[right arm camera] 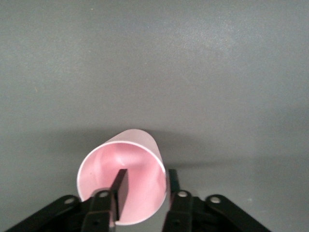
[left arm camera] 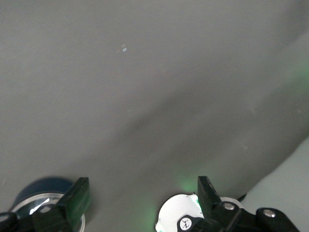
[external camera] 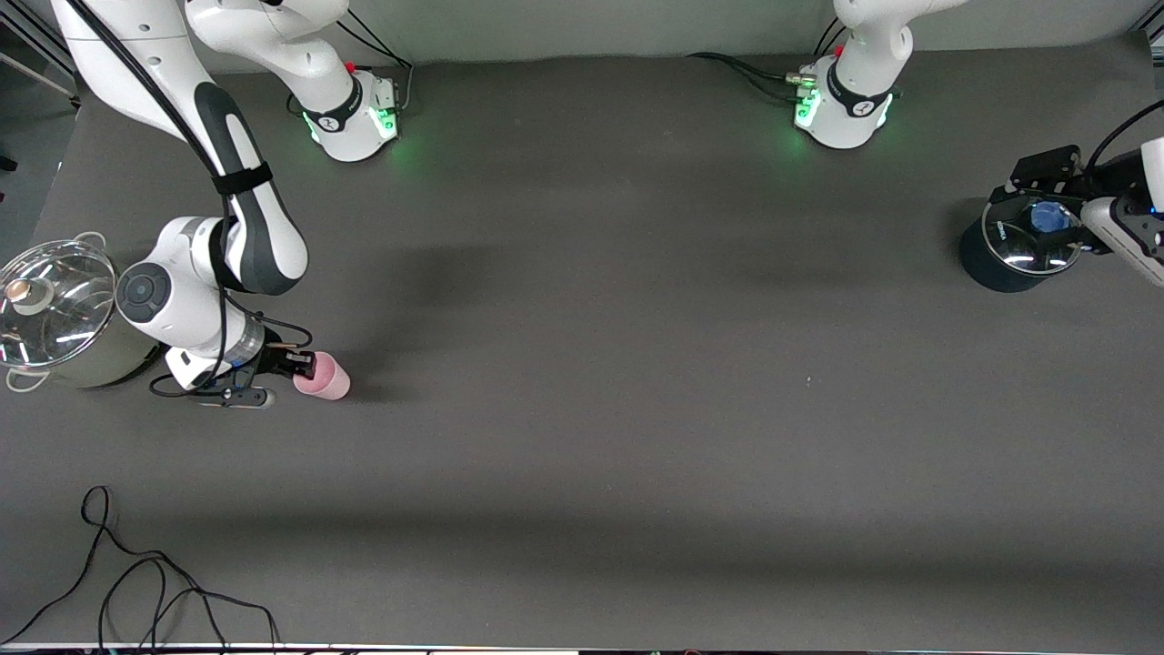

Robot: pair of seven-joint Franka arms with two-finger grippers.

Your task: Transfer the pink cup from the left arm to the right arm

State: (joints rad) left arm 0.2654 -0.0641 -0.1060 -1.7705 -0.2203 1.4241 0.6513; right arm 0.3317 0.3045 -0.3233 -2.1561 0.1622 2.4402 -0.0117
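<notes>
The pink cup (external camera: 326, 377) stands upright on the table at the right arm's end, mouth toward the right gripper (external camera: 305, 366). In the right wrist view the cup (right arm camera: 137, 157) fills the lower middle. One finger of the right gripper (right arm camera: 146, 174) is inside the cup and the other outside. The inner finger (right arm camera: 120, 186) stands clear of the cup's wall, so the jaws are open around the rim. The left gripper (external camera: 1032, 196) hangs open over a dark blue pot at the left arm's end. Nothing is between the left gripper's (left arm camera: 143, 186) fingers.
A dark blue glass-lidded pot (external camera: 1000, 264) sits under the left gripper, its edge (left arm camera: 38, 191) showing in the left wrist view. A steel pot with a glass lid (external camera: 55, 309) stands beside the right arm's wrist. A black cable (external camera: 136, 582) lies near the front edge.
</notes>
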